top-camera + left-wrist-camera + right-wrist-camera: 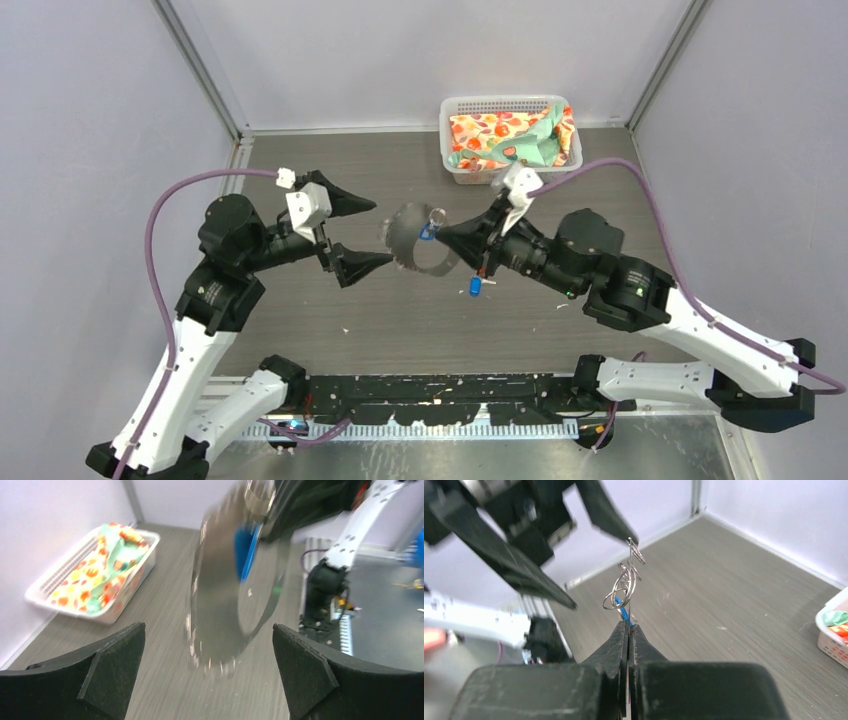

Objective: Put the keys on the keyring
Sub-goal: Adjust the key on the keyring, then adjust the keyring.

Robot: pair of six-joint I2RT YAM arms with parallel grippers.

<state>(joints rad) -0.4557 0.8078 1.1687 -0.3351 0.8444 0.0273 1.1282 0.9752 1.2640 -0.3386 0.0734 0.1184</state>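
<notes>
The keyring [390, 240], a wide thin toothed silver loop, hangs above the table between both grippers. My right gripper [441, 232] is shut on its right side; in the right wrist view the keyring [630, 555] runs edge-on between the closed right gripper [629, 626] fingers. One blue-headed key [428, 233] sits at those fingertips, with small silver rings [624, 587] above the key [624, 614]. A second key [474, 288] lies on the table below. My left gripper [383, 232] stands open around the ring's left edge without touching. The keyring [196, 600] is blurred above the left gripper [209, 626].
A white plastic basket [455, 170] with patterned cloth [510, 135] stands at the back right against the wall, also seen as the basket [100, 617] and the basket [831, 640]. Grey walls close in the table on three sides.
</notes>
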